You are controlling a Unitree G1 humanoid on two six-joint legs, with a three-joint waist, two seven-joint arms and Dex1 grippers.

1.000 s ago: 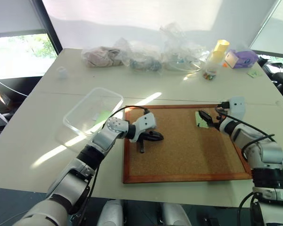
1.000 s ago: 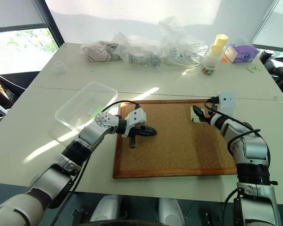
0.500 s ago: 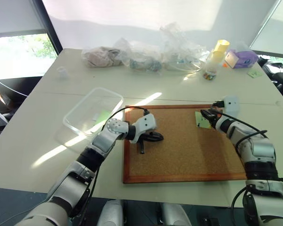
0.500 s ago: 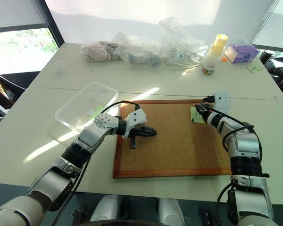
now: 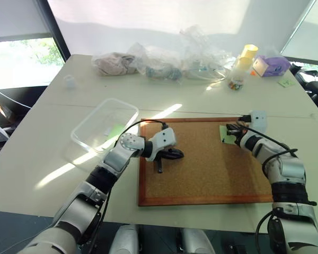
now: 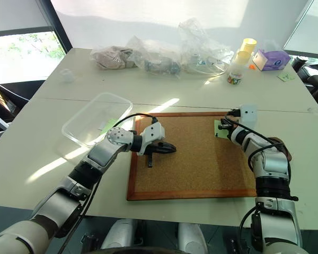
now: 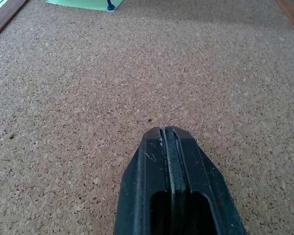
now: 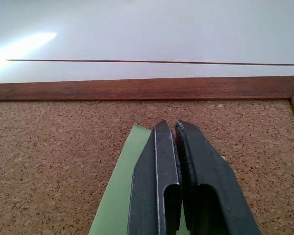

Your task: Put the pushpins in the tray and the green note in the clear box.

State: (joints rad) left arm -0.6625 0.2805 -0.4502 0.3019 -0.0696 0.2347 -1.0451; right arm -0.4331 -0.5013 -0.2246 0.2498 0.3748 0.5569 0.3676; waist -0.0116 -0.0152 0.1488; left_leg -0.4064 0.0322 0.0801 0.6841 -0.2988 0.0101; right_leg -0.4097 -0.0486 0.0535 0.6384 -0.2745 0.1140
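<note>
The cork board (image 5: 212,164) is the landmark. Its middle and near part are bare, so a gripper can pass there. On its left part the left gripper (image 5: 176,154) rests shut; at its far right corner the right gripper (image 5: 229,128) sits closed over the green note (image 5: 226,136). Left of the board the clear box (image 5: 105,125) stands. Beyond it, plastic bags (image 5: 159,62) and bottles (image 5: 239,66) line the far table edge.

Left arm reaches in from the near left, forearm angled toward the right; left gripper (image 5: 171,154) points right and slightly down, fingers pressed flat together. Right arm extends forward on the right side; right gripper (image 8: 175,128) points away, tilted slightly down, fingers closed.
</note>
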